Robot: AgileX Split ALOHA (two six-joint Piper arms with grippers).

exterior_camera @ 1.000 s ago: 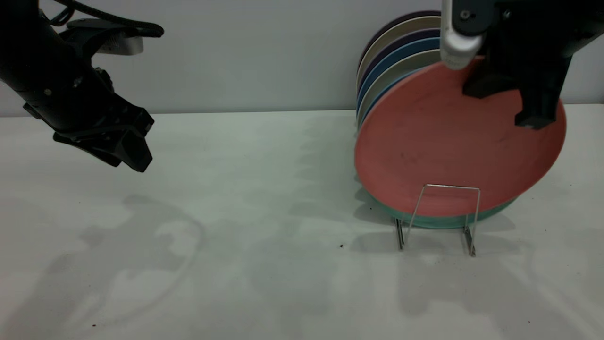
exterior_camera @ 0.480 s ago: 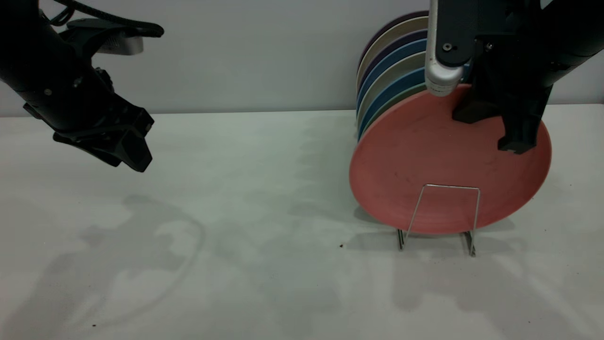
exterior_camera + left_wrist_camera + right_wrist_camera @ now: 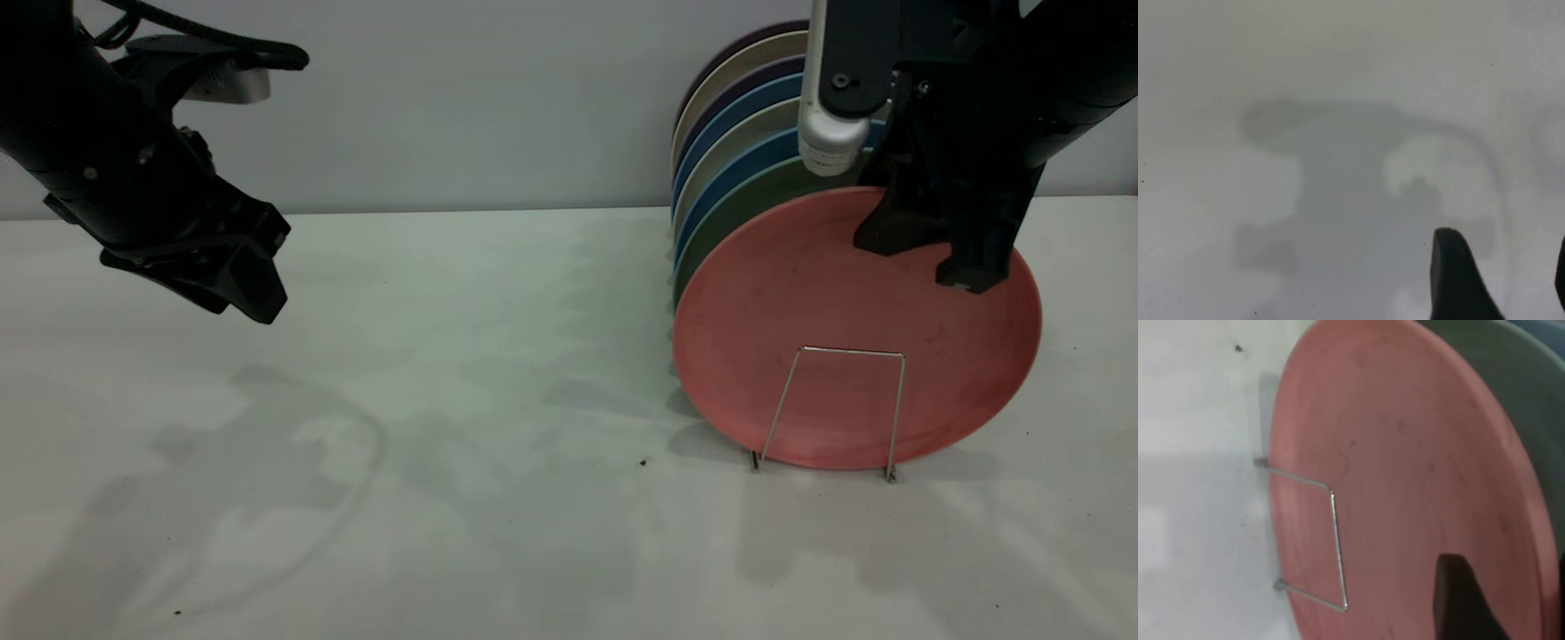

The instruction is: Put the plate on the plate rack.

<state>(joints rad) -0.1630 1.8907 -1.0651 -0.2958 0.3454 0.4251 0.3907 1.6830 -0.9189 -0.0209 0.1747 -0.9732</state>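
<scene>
We see the plate (image 3: pixel 836 356) as matt salmon-pink, smooth but for faint dark specks and scuffs, while the plate rack (image 3: pixel 836 409) is thin, shiny silver metal wire. The table (image 3: pixel 444 400) looks like a smooth, matt white surface, and the right gripper (image 3: pixel 942 249) appears to be black matt plastic.

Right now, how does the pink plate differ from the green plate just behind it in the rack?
The pink plate shows its whole salmon face, while the green plate shows only a dull green crescent above it. The pink plate stands at the front, right behind the plate rack's front wire loop; the green plate stands one place farther back. The right gripper is at the pink plate's upper edge, not at the green plate. Both stand on edge, leaning back.
</scene>
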